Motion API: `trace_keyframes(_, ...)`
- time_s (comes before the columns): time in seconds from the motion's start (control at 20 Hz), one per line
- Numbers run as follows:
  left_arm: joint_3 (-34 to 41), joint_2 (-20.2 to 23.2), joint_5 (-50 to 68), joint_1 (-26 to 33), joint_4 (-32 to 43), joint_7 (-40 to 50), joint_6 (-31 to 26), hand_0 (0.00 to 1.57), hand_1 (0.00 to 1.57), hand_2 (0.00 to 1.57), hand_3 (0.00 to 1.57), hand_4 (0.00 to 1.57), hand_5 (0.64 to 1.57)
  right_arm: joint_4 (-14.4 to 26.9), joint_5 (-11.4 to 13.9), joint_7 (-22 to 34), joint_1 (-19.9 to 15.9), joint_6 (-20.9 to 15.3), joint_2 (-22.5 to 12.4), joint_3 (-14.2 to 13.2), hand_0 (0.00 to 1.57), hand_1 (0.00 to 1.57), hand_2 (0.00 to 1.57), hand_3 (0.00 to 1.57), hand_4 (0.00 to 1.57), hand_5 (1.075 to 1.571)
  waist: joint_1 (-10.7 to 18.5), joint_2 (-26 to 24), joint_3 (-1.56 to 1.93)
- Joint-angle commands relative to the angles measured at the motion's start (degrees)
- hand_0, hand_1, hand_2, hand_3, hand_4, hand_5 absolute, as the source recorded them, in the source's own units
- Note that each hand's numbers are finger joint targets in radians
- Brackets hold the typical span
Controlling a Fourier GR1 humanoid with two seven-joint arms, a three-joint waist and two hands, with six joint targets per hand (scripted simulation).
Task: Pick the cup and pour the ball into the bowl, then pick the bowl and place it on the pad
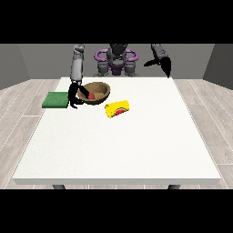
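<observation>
A brown bowl [96, 93] sits on the white table [118, 145] at the far left, with a small red ball [91, 96] inside it. The hand at the view's left [73, 96] is at the bowl's left rim, its fingers curled round the edge. A yellow cup [117, 108] with a red and green mark lies on its side just right of and nearer than the bowl. A green pad [56, 99] lies at the table's left edge, beside that hand. The hand at the view's right [164, 63] hangs raised above the table's far right, fingers relaxed, holding nothing.
The robot's torso [117, 61] stands behind the far edge of the table. The bowl and pad are grouped at the far left, with the cup nearer the middle; the near half of the table carries nothing else.
</observation>
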Motion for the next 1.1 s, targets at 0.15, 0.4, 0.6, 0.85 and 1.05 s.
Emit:
trace_keyframes(0.15, 1.3, 0.7, 1.4, 0.6, 3.2, 0.7, -1.7, 0.0, 0.0, 0.0, 0.0, 0.9, 1.466, 3.5, 8.7, 16.3, 0.5, -11.4, -0.9, 6.1, 1.57, 1.57, 1.57, 1.26, 0.9, 1.566, 0.4, -4.2, 2.1)
trace_keyframes(0.4, 5.4, 2.4, 3.7, 7.1, 10.9, -1.9, -3.2, 0.0, 0.0, 0.0, 0.0, 0.98, 1.422, -0.5, 11.5, 31.9, -3.9, -9.2, -0.7, 11.1, 1.57, 1.57, 1.57, 0.97, 0.82, 1.561, -6.7, -14.1, 2.17)
trace_keyframes(0.6, 6.8, 2.3, 2.5, 8.9, 12.6, -1.0, 0.1, 0.0, 0.0, 0.0, 0.0, 1.0, 1.407, -3.6, 11.7, 38.8, -5.7, -2.7, -3.7, 12.8, 1.57, 1.57, 1.57, 0.87, 0.8, 1.564, -11.9, -18.8, 2.24)
trace_keyframes(0.85, 9.9, 5.0, 4.0, 9.0, 13.4, -4.0, -1.6, 0.0, 0.0, 0.0, 0.0, 1.0, 1.41, -9.0, 9.0, 44.1, -7.0, 0.4, -5.6, 10.4, 1.57, 1.57, 1.57, 0.77, 0.79, 1.57, -13.2, -16.4, 2.29)
trace_keyframes(1.05, 7.9, 2.5, 3.9, 9.1, 10.1, -2.1, -1.5, 0.0, 0.0, 0.0, 0.0, 1.02, 1.431, -10.7, 8.5, 45.5, -7.5, 1.1, -8.5, 8.0, 1.57, 1.57, 1.57, 0.77, 0.79, 1.57, -10.9, -13.6, 2.3)
